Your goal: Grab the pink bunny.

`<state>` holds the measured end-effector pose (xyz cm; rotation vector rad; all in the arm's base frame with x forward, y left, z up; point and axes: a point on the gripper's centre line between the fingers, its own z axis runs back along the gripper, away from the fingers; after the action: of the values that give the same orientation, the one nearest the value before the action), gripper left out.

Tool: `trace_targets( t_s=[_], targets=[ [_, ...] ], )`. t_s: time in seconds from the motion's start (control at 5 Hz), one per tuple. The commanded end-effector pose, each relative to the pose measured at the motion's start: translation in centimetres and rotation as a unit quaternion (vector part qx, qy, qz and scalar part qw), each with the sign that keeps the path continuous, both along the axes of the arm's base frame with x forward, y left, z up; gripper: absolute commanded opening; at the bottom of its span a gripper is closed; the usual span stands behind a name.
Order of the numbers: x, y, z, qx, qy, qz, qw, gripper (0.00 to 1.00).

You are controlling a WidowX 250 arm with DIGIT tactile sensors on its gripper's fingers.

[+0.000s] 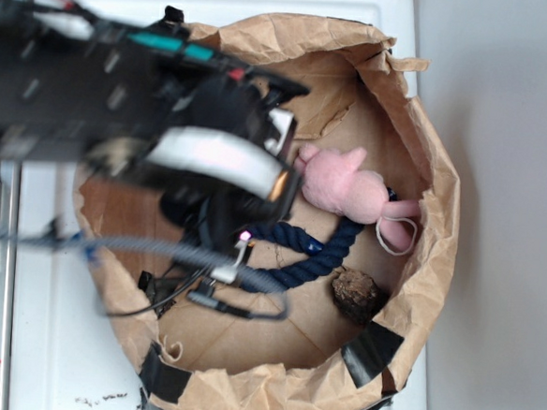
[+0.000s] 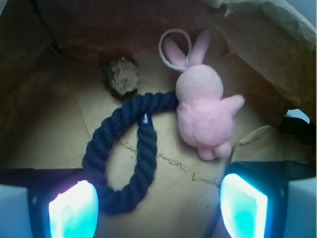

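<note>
So the pink bunny [image 2: 203, 106] was lying on the floor of the crumpled paper bag [image 1: 426, 178], close to its wall, with the navy rope [image 2: 121, 148] touching its side and a brown lump [image 2: 120, 75] just beyond. The end effector [image 2: 157, 206] hung above with its pads spread wide and nothing between them, probably lining up for a grasp. Bunny sat off toward one pad, so I'd guess it needed a sideways shift first.

Black arm [image 1: 84, 89], grey cable [image 1: 158, 250]

Bunny [image 2: 204, 106] lies touching rope [image 2: 121, 153] inside bag [image 1: 432, 225].
</note>
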<state>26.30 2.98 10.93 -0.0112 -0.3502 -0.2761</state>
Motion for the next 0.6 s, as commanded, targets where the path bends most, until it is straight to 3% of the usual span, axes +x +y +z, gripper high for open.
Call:
trace_targets(
  t_s=[0.0, 0.4],
  targets=[
    [2.41, 0.87, 1.64, -0.007, -0.002, 0.034, 0.999, 1.00],
    [2.70, 0.97, 1.63, -0.010, 0.014, 0.019, 1.000, 1.00]
  ],
)
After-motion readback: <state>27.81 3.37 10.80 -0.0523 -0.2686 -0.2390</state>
